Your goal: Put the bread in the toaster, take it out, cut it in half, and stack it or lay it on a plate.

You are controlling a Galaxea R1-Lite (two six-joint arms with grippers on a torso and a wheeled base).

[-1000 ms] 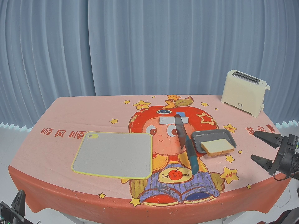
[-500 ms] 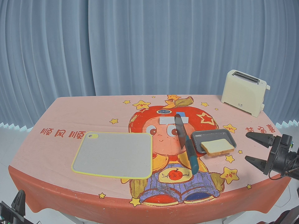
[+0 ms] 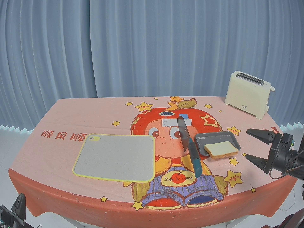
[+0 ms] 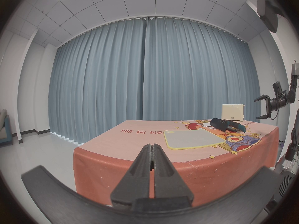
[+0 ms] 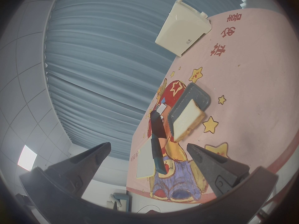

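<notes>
Now, white bread slice [image 3: 221,149] lying on the dark grey rectangular tray [image 3: 202,139].
Right tool [image 3: 246,143] hangs near the tray's right side, jaws spread wide, holding nothing; left tool [image 4: 151,147] sits far left of the tray, jaws pressed together.

my left gripper [image 4: 152,148]: fingers pressed together, nothing between them, short of the table
cutting board [image 4: 193,138]: I see it flat on the pink tablecloth [image 4: 124,143]
knife [image 4: 227,125]: just beyond the board
toaster [image 4: 232,112]: behind the knife
right gripper [image 4: 263,107]: fingers spread, raised beside the table
</notes>
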